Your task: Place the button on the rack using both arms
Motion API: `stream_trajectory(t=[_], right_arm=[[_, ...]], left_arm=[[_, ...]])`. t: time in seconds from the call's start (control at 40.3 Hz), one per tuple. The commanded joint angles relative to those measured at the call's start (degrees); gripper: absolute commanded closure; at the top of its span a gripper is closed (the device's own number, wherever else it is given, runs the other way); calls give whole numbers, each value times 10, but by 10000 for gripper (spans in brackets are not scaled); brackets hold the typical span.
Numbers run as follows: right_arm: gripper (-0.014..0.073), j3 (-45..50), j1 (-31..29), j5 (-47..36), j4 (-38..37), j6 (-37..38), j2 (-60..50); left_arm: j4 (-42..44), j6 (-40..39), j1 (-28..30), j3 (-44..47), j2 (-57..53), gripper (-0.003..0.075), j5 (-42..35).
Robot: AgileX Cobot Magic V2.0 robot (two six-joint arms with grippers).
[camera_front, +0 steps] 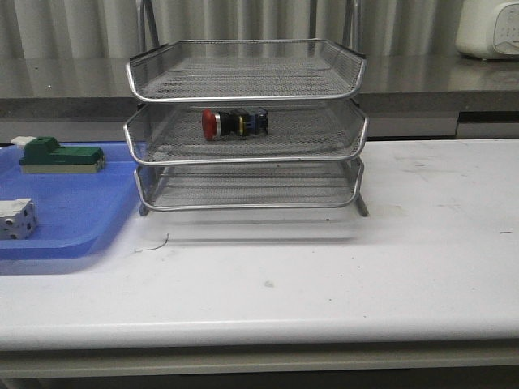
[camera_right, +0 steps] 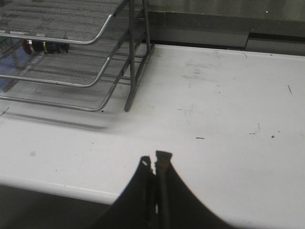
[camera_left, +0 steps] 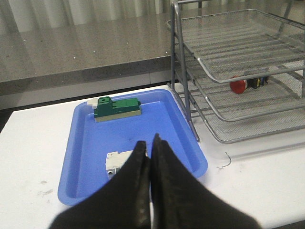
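One button (camera_front: 233,123) lying on its side in the middle tier of the three-tier rack (camera_front: 246,126) on the white table (camera_front: 340,267). One blue tray (camera_front: 61,211) left of the rack holds two blocks: one green (camera_front: 62,156), one white (camera_front: 16,218). Left gripper (camera_left: 149,149) pressed together, empty, above the tray. Right gripper (camera_right: 156,162) pressed together, empty, over bare table.

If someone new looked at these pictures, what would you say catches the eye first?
The red-headed button stands out, lying on its side in the middle tray of the wire rack at the table's centre. Next comes the blue tray to the rack's left, holding a green block and a white block. Both grippers, left and right, are shut and hold nothing.
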Motion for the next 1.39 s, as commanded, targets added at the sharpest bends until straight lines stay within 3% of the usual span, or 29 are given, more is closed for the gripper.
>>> stream_trajectory(t=[0.0,0.67,0.942,1.116,1.364], right_arm=[[654,-15,-4,-49,4,0,5],[654,-15,-4,-49,4,0,5],[654,-15,-4,-49,4,0,5],[654,-15,-4,-48,4,0,6],[654,-15,-4,-47,4,0,6]], left_arm=[[-8,-6,1,-16,7,739,-48],[-8,-6,1,-13,7,739,-52],[-2,-6,35,75,-84,739,-112],[-1,-6,40,138,-86,739,-147],[-1,-6,40,235,-86,739,-279]])
